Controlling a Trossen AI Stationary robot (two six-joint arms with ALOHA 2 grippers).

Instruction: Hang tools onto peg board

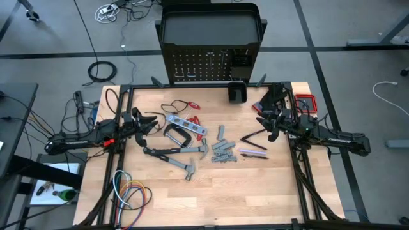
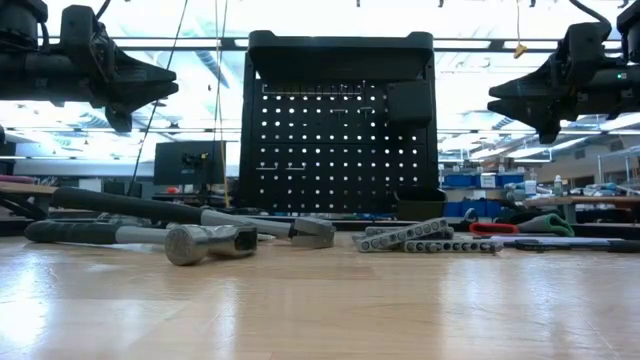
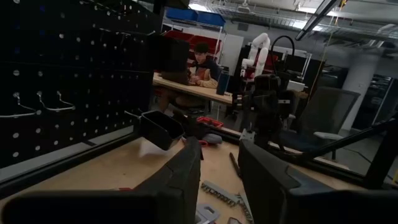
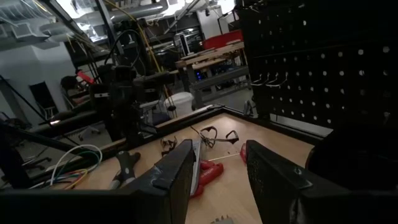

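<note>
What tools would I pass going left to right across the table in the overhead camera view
Black C-clamp → silver level → grey perforated bars → dark thin screwdrivers. Hammers and pliers overlap these, so they are left out.

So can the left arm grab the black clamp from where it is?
Probably yes. The left gripper hangs open above the table, empty, and the C-clamp lies just beside it with nothing lying on top.
</note>
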